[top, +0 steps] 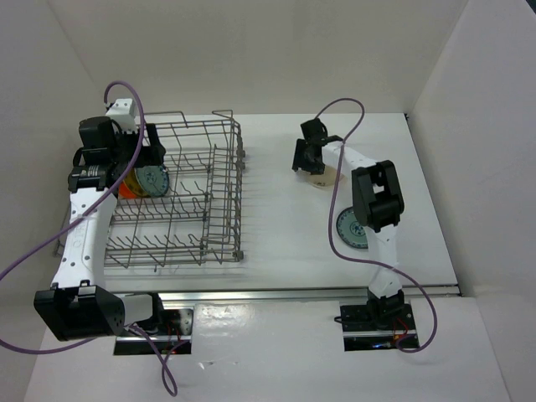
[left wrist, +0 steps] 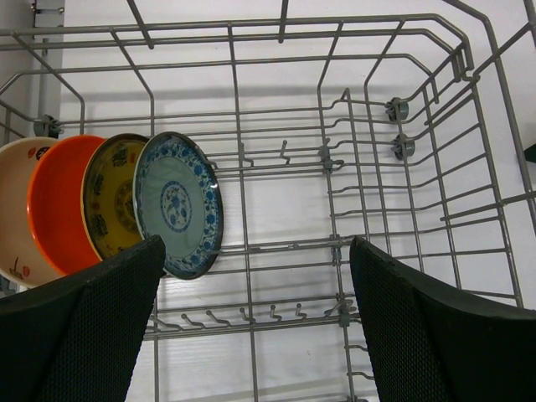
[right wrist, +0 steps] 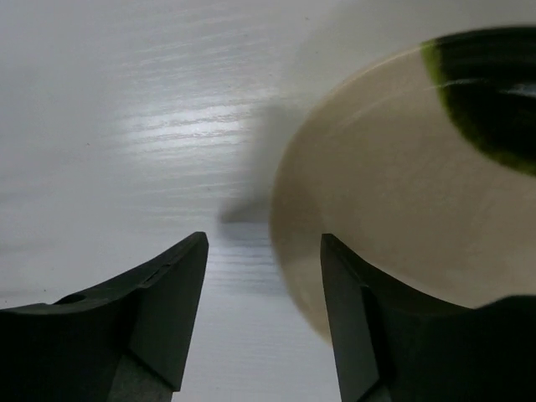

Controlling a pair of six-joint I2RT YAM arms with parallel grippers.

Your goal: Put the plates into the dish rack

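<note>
The grey wire dish rack (top: 209, 201) stands on the left of the table. Four plates stand on edge at its left end: cream (left wrist: 12, 218), orange (left wrist: 54, 201), yellow with brown pattern (left wrist: 113, 197) and teal-blue patterned (left wrist: 177, 205). My left gripper (left wrist: 257, 243) is open and empty, high above the rack. My right gripper (top: 303, 157) is open over the left rim of a cream plate with a dark green patch (right wrist: 402, 218), which lies on the table (top: 325, 177); its blurred rim lies between the fingers. A second teal-blue plate (top: 350, 230) lies flat under the right arm.
The rack's tall grid sides (left wrist: 469, 151) and rows of tines (left wrist: 251, 316) are below the left gripper. White walls close in the table at the back and both sides. A purple cable (top: 335, 201) hangs over the right arm.
</note>
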